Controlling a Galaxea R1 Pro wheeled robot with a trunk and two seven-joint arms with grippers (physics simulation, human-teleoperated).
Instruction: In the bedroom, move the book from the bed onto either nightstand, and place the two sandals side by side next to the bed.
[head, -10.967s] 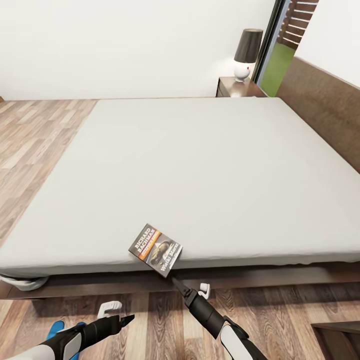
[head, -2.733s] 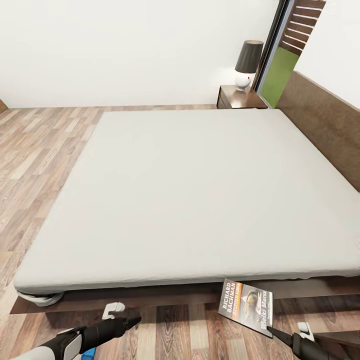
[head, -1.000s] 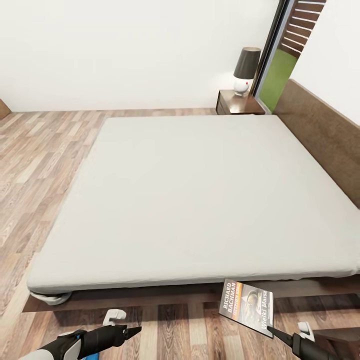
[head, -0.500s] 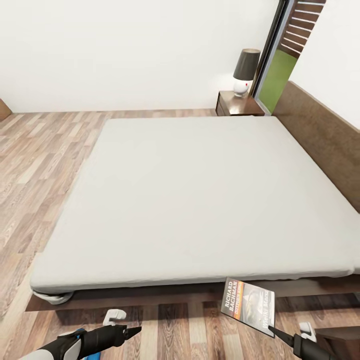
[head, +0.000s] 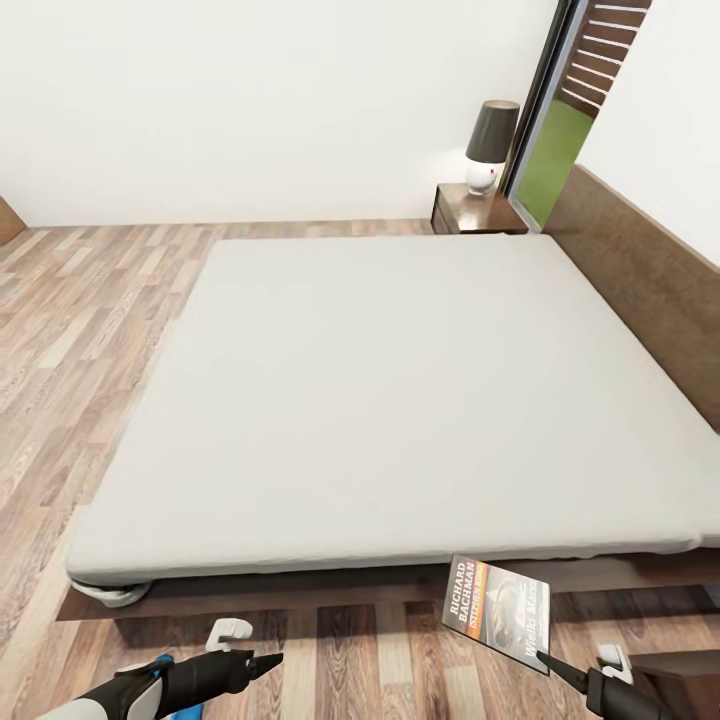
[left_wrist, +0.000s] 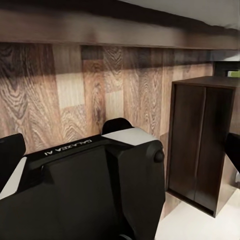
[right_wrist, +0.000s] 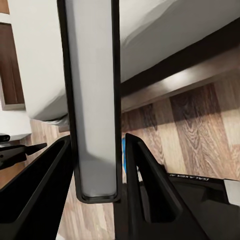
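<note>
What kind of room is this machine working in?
Most likely a bedroom, in a simulator's render. A large low bed with a plain grey mattress and wooden headboard takes up most of the wood plank floor, and a small dark nightstand with a table lamp on it stands beside it.

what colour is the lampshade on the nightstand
Dark grey, nearly black, over a white base; the lamp shows best in the head view.

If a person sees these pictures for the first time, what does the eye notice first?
First, the large bed with its pale grey mattress, in the middle of the room. Then the book, held off the bed by the right tool near the bed's front edge, and the dark-shaded lamp on the far nightstand.
</note>
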